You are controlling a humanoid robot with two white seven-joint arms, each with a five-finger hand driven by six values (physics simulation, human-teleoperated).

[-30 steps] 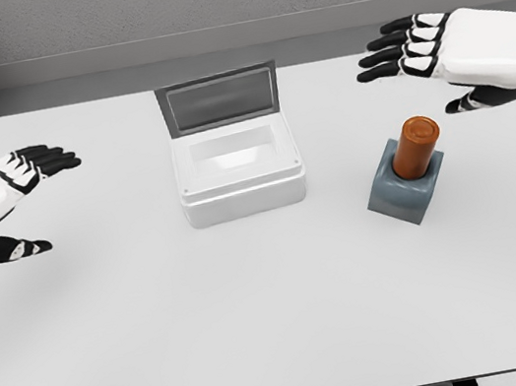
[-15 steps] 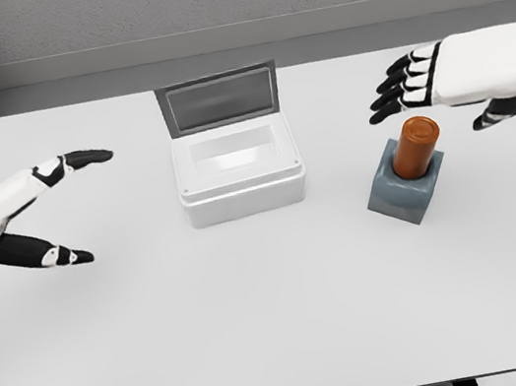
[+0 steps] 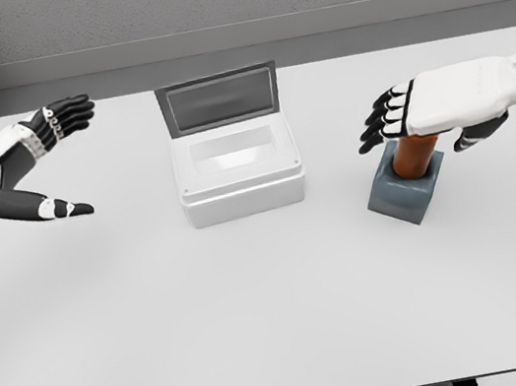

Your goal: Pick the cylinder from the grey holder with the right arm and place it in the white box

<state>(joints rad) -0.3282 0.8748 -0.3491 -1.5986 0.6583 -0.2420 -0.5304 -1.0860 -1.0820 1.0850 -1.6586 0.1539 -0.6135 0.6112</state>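
Observation:
An orange-brown cylinder (image 3: 413, 155) stands upright in the grey holder (image 3: 405, 191) at the right of the table. My right hand (image 3: 416, 123) hovers flat over the cylinder's top, hiding the cap, with its black fingers (image 3: 381, 121) spread and the thumb (image 3: 468, 137) out to the right. It holds nothing. The white box (image 3: 239, 174) sits at the centre back with its grey lid (image 3: 218, 99) standing open. My left hand (image 3: 52, 159) is raised at the far left, fingers spread and empty.
The white table (image 3: 259, 313) ends at a front edge near the bottom of the view. A grey wall runs along the back.
My right hand has dropped lower and leftward until it covers the cylinder's top. My left hand has risen and moved toward the back of the table.

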